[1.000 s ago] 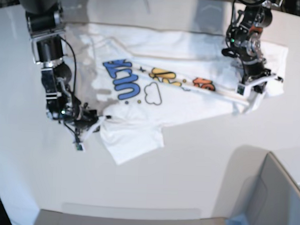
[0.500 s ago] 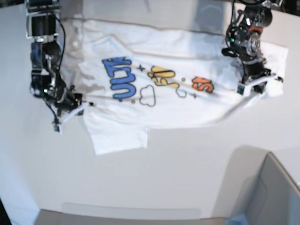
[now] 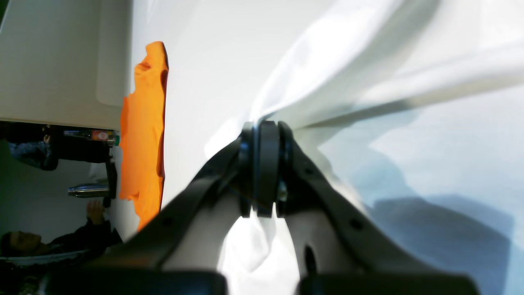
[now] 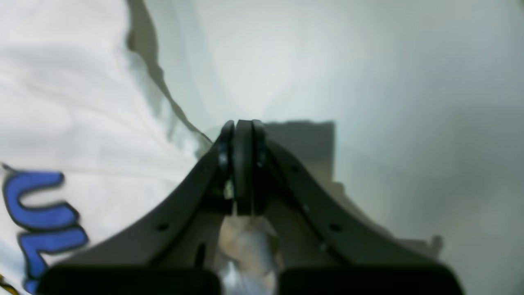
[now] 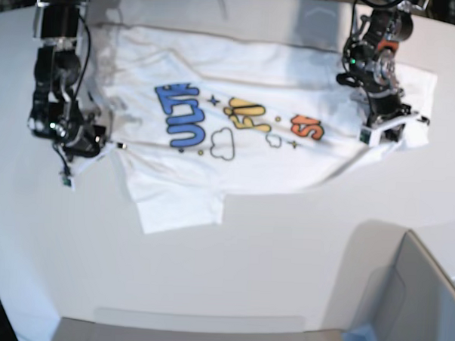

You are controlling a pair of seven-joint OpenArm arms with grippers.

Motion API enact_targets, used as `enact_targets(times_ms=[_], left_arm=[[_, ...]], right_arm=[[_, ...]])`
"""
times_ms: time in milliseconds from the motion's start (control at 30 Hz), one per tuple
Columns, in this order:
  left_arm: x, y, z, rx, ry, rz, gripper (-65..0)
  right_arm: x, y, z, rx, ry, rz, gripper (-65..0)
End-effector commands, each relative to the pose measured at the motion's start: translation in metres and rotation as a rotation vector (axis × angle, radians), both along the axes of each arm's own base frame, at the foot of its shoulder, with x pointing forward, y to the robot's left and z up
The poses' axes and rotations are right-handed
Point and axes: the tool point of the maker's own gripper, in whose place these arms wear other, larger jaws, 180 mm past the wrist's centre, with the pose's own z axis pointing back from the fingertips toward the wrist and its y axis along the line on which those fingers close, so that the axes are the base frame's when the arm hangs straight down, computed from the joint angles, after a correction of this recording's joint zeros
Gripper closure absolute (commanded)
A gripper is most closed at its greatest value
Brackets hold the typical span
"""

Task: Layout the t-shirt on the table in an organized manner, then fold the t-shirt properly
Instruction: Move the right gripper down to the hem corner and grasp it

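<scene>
The white t-shirt (image 5: 235,159) lies spread across the table (image 5: 284,256), print side up, with the blue, yellow and orange lettering (image 5: 181,115) showing. One sleeve sticks out toward the front left. My right gripper (image 5: 67,169) is at the shirt's left edge. In the right wrist view it (image 4: 241,125) is shut, with the cloth edge (image 4: 82,102) running into its tips. My left gripper (image 5: 382,136) sits at the shirt's right end. In the left wrist view it (image 3: 262,125) is shut on a pinch of white cloth (image 3: 368,61) pulled taut.
A grey box (image 5: 414,299) stands at the near right corner of the table. An orange cloth (image 3: 143,131) hangs at the table edge in the left wrist view, with a person and bottles beyond it.
My right gripper has dragged the shirt's left side further left and back, flattening the fold so the whole print lies open. The left gripper has stayed put.
</scene>
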Motion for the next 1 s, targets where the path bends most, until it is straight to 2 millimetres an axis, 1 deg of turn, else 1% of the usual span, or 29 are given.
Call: enact_targets(times_ms=[0,33,100,200,300,367,467,500,600,633,700,767,867,933,967], left_arm=[[0.009,0.002,0.014,0.025,-0.047,-0.015,0.0],[0.009,0.002,0.014,0.025,-0.047,-0.015,0.0],[0.009,0.002,0.014,0.025,-0.047,-0.015,0.0],[0.009,0.002,0.014,0.025,-0.047,-0.015,0.0],[0.009,0.002,0.014,0.024,-0.048,-0.015,0.0],[0.009,0.002,0.014,0.024,-0.049,-0.016,0.0],[0.010,0.001,0.014,0.021,-0.050,-0.018,0.0],[0.010,0.001,0.014,0.021,-0.051,-0.019,0.0],[0.010,0.001,0.015,0.025,-0.053,-0.021,0.0],[0.010,0.001,0.015,0.025,-0.053,-0.021,0.0],[0.010,0.001,0.015,0.025,-0.052,-0.020,0.0],[0.010,0.001,0.014,0.024,-0.050,-0.018,0.0],[0.009,0.002,0.014,0.025,-0.049,-0.016,0.0],[0.009,0.002,0.014,0.024,-0.049,-0.016,0.0],[0.009,0.002,0.014,0.023,-0.048,-0.016,0.0]], right_arm=[[0.022,0.002,0.025,-0.009,-0.086,0.020,0.0],[0.029,0.005,0.032,-0.011,-0.104,0.028,-2.2],[0.044,0.008,0.047,-0.002,-0.148,0.025,-10.8],[0.058,0.018,0.063,0.016,-0.191,0.036,-21.9],[0.071,0.020,0.076,0.024,-0.220,0.034,-28.6],[0.081,0.017,0.075,0.027,-0.204,0.025,-29.0],[0.095,0.015,0.053,0.019,-0.125,0.022,-29.0],[0.102,0.015,0.046,0.008,-0.129,0.022,-29.0],[0.118,0.022,0.031,-0.028,-0.148,0.043,-29.0],[0.120,0.023,0.026,-0.039,-0.130,0.052,-29.0],[0.124,0.035,0.019,-0.046,-0.105,0.078,-29.0],[0.127,0.045,0.020,-0.047,-0.105,0.098,-29.0],[0.128,0.048,0.020,-0.051,-0.107,0.108,-29.0],[0.132,0.048,0.023,-0.053,-0.126,0.106,-29.0],[0.132,0.048,0.020,-0.058,-0.121,0.109,-29.0]])
